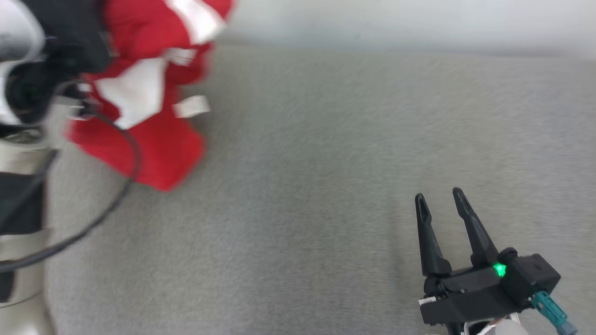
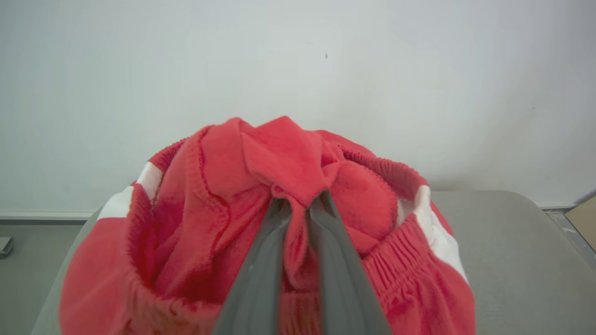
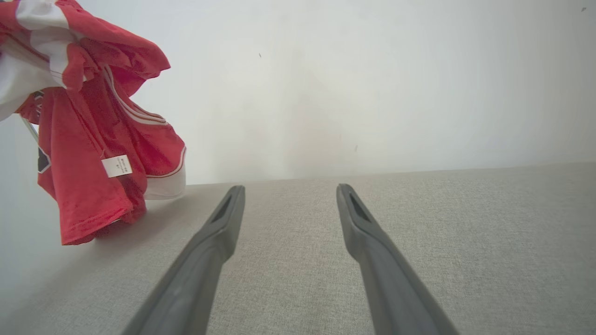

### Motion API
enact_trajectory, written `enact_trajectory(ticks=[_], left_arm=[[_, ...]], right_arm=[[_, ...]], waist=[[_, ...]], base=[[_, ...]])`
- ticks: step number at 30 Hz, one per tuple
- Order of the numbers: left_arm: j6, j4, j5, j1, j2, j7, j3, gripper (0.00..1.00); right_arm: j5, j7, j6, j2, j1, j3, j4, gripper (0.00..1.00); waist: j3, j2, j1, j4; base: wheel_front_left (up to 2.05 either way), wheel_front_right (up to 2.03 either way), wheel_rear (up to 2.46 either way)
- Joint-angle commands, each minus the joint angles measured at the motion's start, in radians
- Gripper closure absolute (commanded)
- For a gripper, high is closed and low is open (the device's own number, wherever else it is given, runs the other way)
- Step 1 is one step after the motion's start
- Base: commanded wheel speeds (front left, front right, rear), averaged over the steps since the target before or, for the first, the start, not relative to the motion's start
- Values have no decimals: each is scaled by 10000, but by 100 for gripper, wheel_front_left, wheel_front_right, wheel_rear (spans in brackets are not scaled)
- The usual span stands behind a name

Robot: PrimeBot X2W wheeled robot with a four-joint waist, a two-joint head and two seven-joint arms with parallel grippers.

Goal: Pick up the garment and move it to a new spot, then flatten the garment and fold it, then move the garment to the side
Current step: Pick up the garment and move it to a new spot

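Pinching the red garment [image 2: 223,204] in my left end effector [image 2: 300,201], I hold it lifted over the table's [image 1: 326,163] left side for carrying; my right end effector [image 1: 439,195] hovers spread wide, empty.

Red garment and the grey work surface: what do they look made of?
Red garment: likely soft knit fabric, matte; fuzzy nap and gathered elastic band show. Grey work surface: woven textile cover, matte; fine weave visible, core hidden.
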Motion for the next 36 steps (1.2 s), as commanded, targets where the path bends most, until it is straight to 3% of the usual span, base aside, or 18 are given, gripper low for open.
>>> enact_trajectory(ticks=[1,9,18,26,32,33,34,36], left_arm=[[-112,-114,-57,-160,-223,53,-206,100],[-610,-576,-415,-163,-1287,321,-1342,100],[-740,-235,-575,1658,-2168,-507,-2176,100],[-650,1428,431,3653,-2328,-2062,-3104,100],[-565,2661,1016,4496,-2570,-3678,-3697,100],[-580,2820,1029,4586,-2606,-3962,-3764,60],[-551,2959,1041,4659,-2630,-4234,-3794,0],[-530,3177,1084,4723,-2688,-4724,-3896,0]], right_arm=[[90,-76,-18,14,214,-34,71,0],[356,-70,-18,13,572,-142,47,0],[547,-72,-18,14,660,-237,-65,0],[480,-73,-18,14,756,-272,-19,0],[363,-74,-18,11,779,-288,31,0],[346,-74,-18,13,781,-291,39,0],[319,-74,-18,13,778,-277,50,0],[321,-74,-18,11,803,-352,58,0]], waist=[[-972,1,3,-953],[-1448,1,3,-2332],[-1218,1,3,-3469],[-1066,1,3,-3645],[-1048,1,3,-3310],[-1050,1,3,-3234],[-1050,1,3,-3160],[-1070,1,3,-2973]], base=[[0,0,0],[0,0,0],[0,0,0],[0,0,0],[0,0,0],[0,0,0],[0,0,0],[0,0,0]])
